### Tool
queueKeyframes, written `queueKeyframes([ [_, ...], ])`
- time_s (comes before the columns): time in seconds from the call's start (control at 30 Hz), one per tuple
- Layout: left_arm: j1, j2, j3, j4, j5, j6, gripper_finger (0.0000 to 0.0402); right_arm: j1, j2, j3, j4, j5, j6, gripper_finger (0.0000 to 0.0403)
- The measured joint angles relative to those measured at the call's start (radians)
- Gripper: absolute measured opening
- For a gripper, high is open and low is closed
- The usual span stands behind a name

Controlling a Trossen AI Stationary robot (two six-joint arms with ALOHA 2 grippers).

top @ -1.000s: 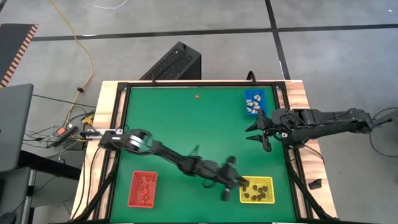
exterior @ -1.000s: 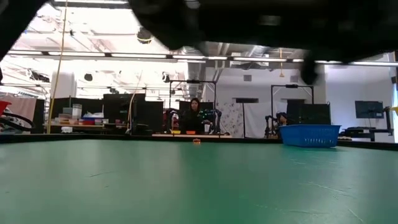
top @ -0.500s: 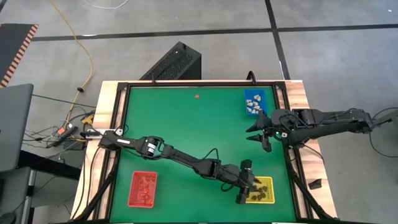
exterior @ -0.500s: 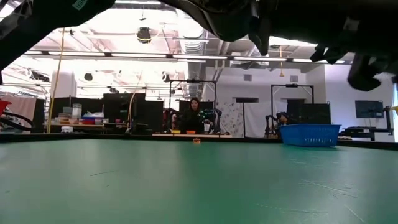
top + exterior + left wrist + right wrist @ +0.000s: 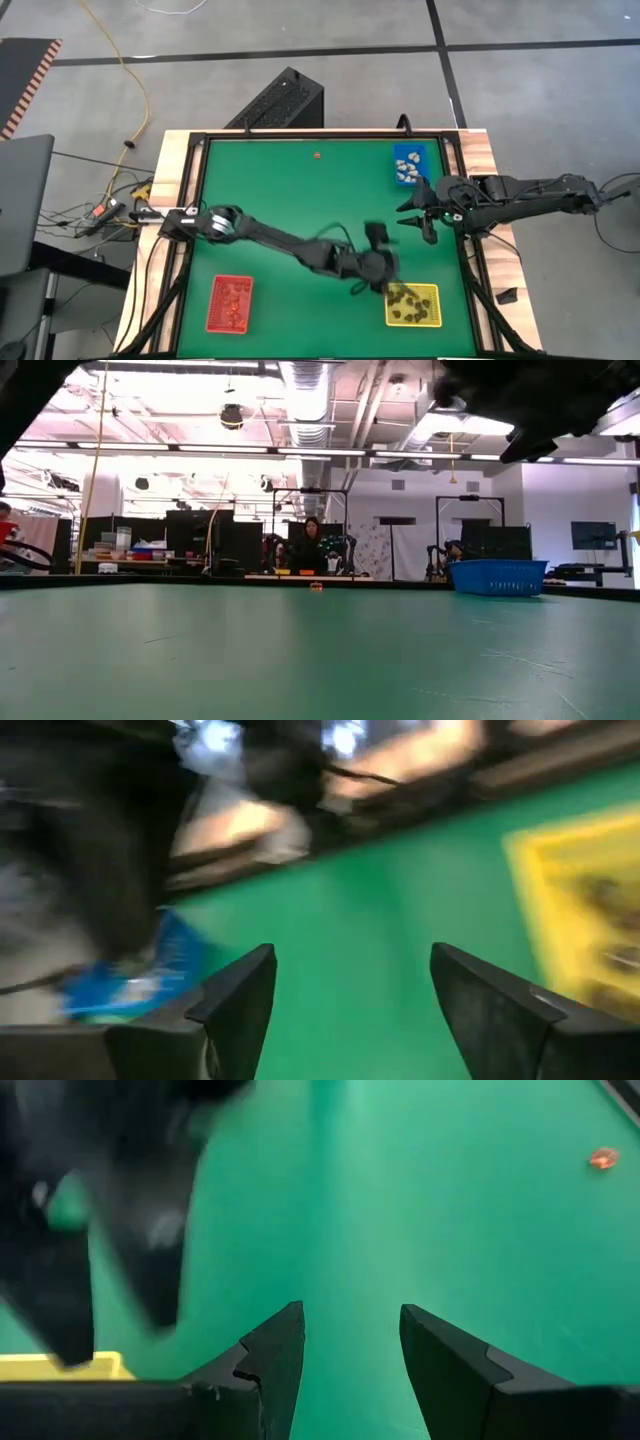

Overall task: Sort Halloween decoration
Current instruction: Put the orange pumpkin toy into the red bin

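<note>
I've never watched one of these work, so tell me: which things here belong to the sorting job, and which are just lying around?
Part of the job:
- dark trinkets in the yellow tray
- reddish trinkets in the red tray
- whitish trinkets in the blue tray
- one loose orange trinket on the green mat

Just lying about:
- yellow cable
- black case

trays: 3 – 1 red tray [image 5: 230, 303], 1 yellow tray [image 5: 433, 292], 1 blue tray [image 5: 409, 150] | loose orange trinket on green mat: 1 [image 5: 317, 155] | arms: 2 | trinkets inside trays: too small to count
</note>
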Motion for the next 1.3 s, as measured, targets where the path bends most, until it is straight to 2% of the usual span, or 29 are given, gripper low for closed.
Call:
queueKeyframes([
  [0.1, 0.062, -0.084, -0.147, -0.008, -0.062, -0.03, 0.0245, 0.0, 0.002, 0.0, 0.003, 0.012, -0.044, 0.0196],
  [0.2, 0.144, -0.149, -0.373, 0.032, -0.062, -0.117, 0.0238, -0.001, 0.002, 0.0, 0.003, 0.016, -0.073, 0.0196],
  [0.33, 0.271, -0.294, -0.699, 0.302, -0.082, -0.248, 0.0238, -0.001, 0.002, 0.0, -0.005, 0.028, -0.089, 0.0196],
  [0.4, 0.347, -0.357, -0.827, 0.487, -0.086, -0.343, 0.0238, -0.001, 0.002, 0.0, -0.013, 0.03, -0.104, 0.0196],
  [0.5, 0.452, -0.359, -0.97, 0.661, -0.057, -0.477, 0.0238, -0.001, 0.002, 0.0, -0.019, 0.03, -0.111, 0.0196],
  [0.53, 0.483, -0.35, -1.005, 0.668, -0.031, -0.506, 0.0238, -0.001, 0.002, 0.0, -0.021, 0.03, -0.12, 0.0196],
  [0.7, 0.608, -0.353, -1.023, 0.672, 0.062, -0.692, 0.0238, -0.003, 0.002, 0.0, -0.023, 0.03, -0.132, 0.0196],
  [0.9, 0.615, -0.352, -0.998, 0.623, 0.106, -0.678, 0.0235, -0.006, 0.002, 0.0, -0.021, 0.03, -0.146, 0.0196],
  [1.07, 0.626, -0.347, -0.958, 0.489, 0.088, -0.725, 0.0235, -0.006, 0.002, 0.0, -0.017, 0.03, -0.15, 0.0196],
  [1.17, 0.643, -0.35, -0.91, 0.418, 0.142, -0.792, 0.0235, -0.006, 0.002, 0.0, -0.017, 0.03, -0.147, 0.0196],
  [1.3, 0.672, -0.355, -0.832, 0.241, 0.221, -0.858, 0.0235, -0.006, 0.002, 0.0, -0.015, 0.03, -0.116, 0.0196],
])
